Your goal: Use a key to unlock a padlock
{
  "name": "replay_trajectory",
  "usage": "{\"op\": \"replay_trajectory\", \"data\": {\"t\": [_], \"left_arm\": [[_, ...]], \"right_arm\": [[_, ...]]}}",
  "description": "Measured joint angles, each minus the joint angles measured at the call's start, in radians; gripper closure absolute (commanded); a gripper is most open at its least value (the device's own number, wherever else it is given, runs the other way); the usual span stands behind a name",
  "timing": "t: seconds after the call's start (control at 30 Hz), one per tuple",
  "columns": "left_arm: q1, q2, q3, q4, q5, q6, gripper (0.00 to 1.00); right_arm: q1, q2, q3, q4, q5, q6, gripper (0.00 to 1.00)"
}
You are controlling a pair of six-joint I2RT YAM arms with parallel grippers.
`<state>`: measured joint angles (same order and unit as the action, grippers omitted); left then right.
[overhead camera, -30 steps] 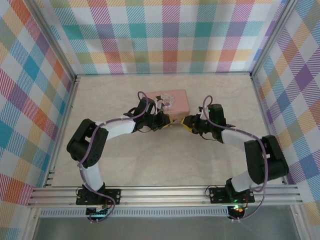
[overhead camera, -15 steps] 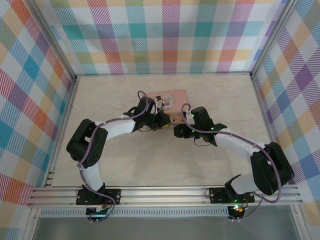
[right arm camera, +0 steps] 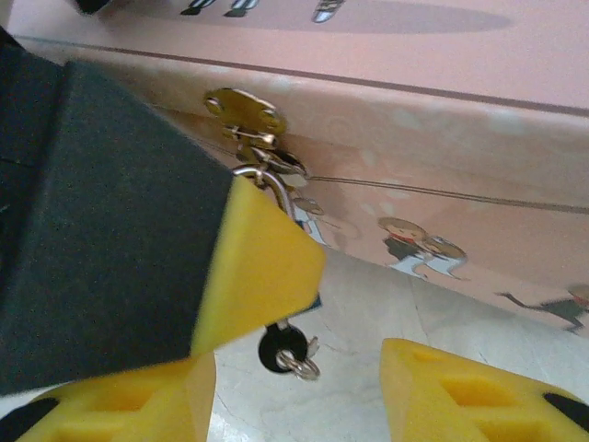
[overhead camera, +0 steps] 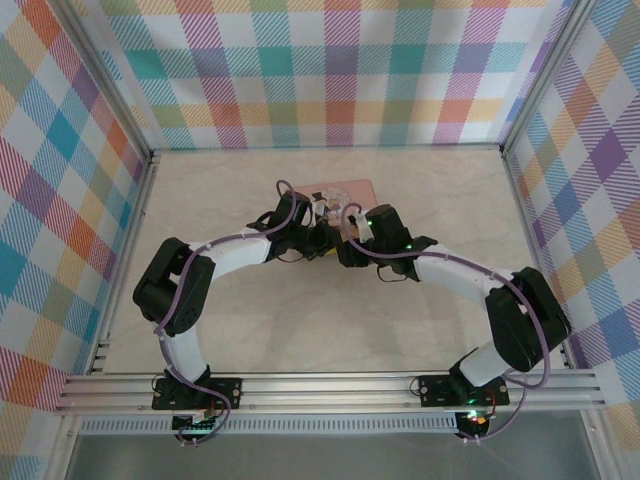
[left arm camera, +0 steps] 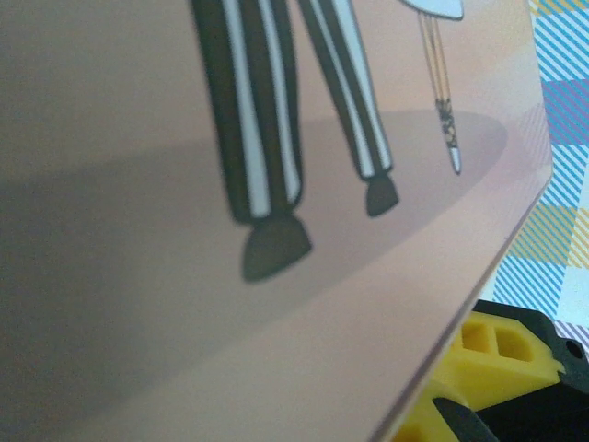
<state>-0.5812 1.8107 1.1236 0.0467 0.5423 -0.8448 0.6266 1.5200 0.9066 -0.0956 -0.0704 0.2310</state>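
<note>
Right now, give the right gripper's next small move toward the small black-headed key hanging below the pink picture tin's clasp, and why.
Probably ease the right gripper forward so its open jaws straddle the black-headed key: it hangs free just beyond the yellow tips.

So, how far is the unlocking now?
Done: the key seems to be in the padlock from below, its dark head hanging out. In hand: the left gripper is shut over the padlock's body, hiding it; the right gripper is open under the key. Left: the padlock hangs from the hasp of the pink tin, so turning the key and opening it remain.
</note>
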Motion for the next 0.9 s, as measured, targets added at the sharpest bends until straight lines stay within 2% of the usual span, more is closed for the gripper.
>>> {"op": "replay_trajectory", "data": {"t": [0.63, 0.67, 0.77, 0.83, 0.9], "left_arm": [[0.000, -0.009, 0.007, -0.019, 0.022, -0.003, 0.99], [0.000, -0.009, 0.007, -0.019, 0.022, -0.003, 0.99], [0.001, -0.010, 0.007, -0.020, 0.021, -0.003, 0.99], [0.001, -0.010, 0.007, -0.020, 0.014, -0.002, 0.99], [0.003, -0.010, 0.007, -0.029, 0.019, -0.003, 0.98]], "right_arm": [[0.077, 0.061, 0.072, -0.060, 0.140, -0.092, 0.62], [0.081, 0.063, 0.076, -0.066, 0.147, -0.095, 0.65], [0.087, 0.069, 0.087, -0.086, 0.169, -0.108, 0.88], [0.092, 0.071, 0.093, -0.095, 0.175, -0.124, 1.00], [0.098, 0.071, 0.097, -0.108, 0.192, -0.150, 1.00]]}}
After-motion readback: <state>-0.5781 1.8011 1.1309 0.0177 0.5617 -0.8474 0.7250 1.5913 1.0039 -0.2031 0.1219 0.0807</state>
